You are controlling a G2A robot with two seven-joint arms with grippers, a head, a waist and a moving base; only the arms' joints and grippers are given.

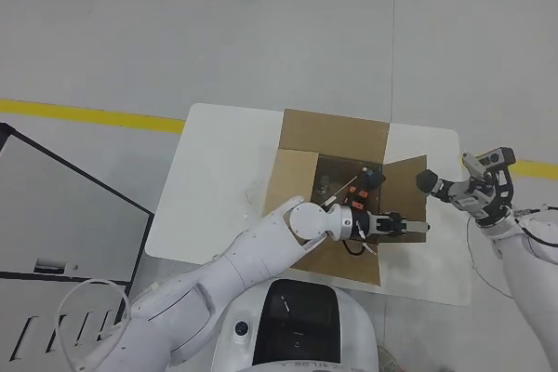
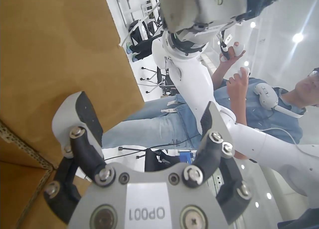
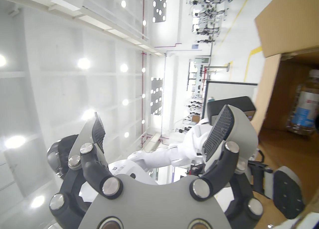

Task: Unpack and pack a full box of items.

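Box [image 1: 333, 135] stands open on the white table [image 1: 214, 186], with grey floor [image 1: 260, 46] and a yellow line [image 1: 74, 113] toward 12 o'clock. The left gripper [image 1: 407, 226] is over its 4 o'clock corner and the right gripper [image 1: 428, 179] at its 3 o'clock flap [image 1: 402, 186]. Left wrist view: gripper spread wide beside cardboard. Right wrist view: gripper spread wide, bright hall behind, a bottle [image 3: 302, 105] inside the box.

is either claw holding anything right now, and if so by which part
Nothing is held: the left claw is open and empty beside a flap of the cardboard box, and the right claw is open and empty too.
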